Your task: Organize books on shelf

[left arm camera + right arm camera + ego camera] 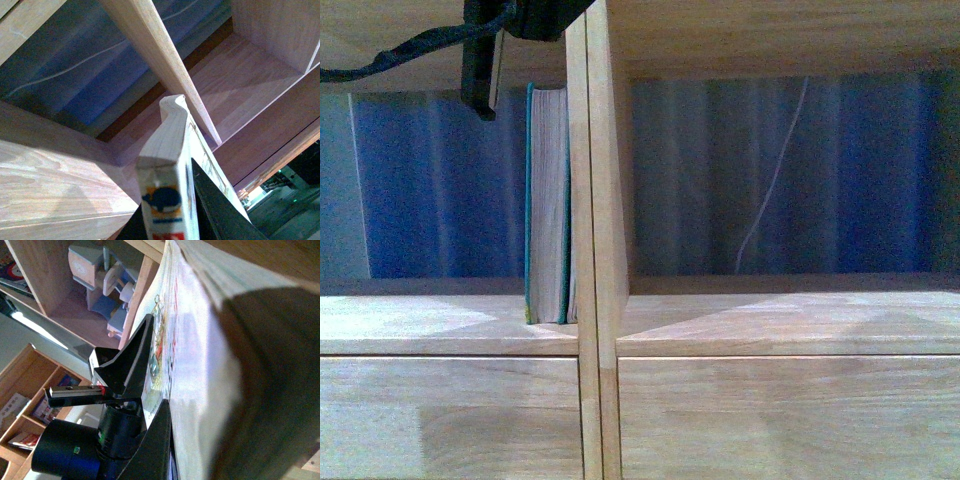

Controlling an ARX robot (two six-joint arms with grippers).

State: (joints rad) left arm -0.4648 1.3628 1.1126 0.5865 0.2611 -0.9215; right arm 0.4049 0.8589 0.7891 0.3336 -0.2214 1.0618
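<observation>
The teal-green book (548, 200) stands upright in the left compartment of the light wood shelf (592, 250), tight against the centre divider. The white paperback (167, 165) is held in the air above that compartment, its spine showing a whale logo and a red patch. My left gripper (170, 220) is shut on it, a black finger (215, 205) flat on its cover. In the front view the left gripper (483, 70) hangs at the top left with the paperback's thin edge (499, 65). My right gripper (200, 430) is also shut on the paperback (195, 355), with the left gripper (125, 375) in sight.
Flat drawer fronts (450, 420) lie under the compartments. A blue backdrop with a thin white cord (770, 190) shows behind the shelf. A black cable (390, 60) trails from the arm. Behind the arms stand a toy house (100, 275) and another bookcase (30, 405).
</observation>
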